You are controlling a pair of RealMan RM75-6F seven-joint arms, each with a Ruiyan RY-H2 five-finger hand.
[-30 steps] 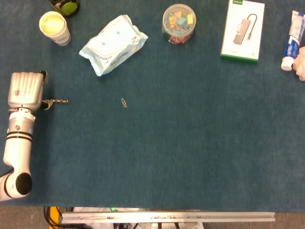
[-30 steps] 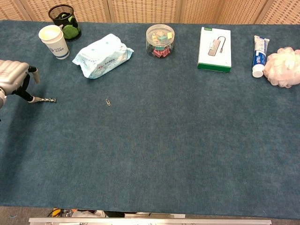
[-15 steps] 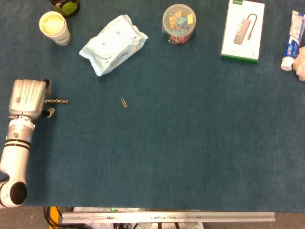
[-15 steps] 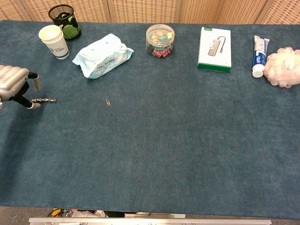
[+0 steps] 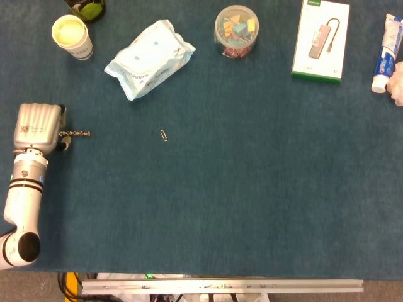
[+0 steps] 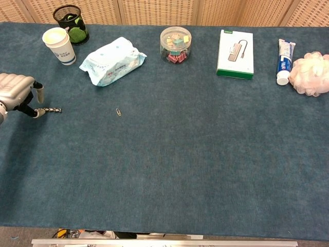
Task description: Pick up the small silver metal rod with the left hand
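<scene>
The small silver metal rod (image 5: 75,133) lies flat on the blue cloth at the far left, pointing right; the chest view shows the rod (image 6: 50,110) too. My left hand (image 5: 38,126) sits just left of it, low over the cloth. In the chest view the left hand (image 6: 15,92) has the thumb (image 6: 35,113) at the rod's left end, while a fingertip stands apart above it. The rod rests on the cloth and nothing closes around it. My right hand appears in neither view.
A paper clip (image 5: 164,134) lies right of the rod. Along the back stand a paper cup (image 5: 72,34), a black mesh pen holder (image 6: 71,23), a wipes pack (image 5: 150,58), a clip jar (image 5: 237,31), a white box (image 5: 321,39), toothpaste (image 5: 387,53) and a pink loofah (image 6: 310,73).
The left hand drew back slightly from the rod half a second ago, then came in again to its left end. The rod has stayed in the same spot.
</scene>
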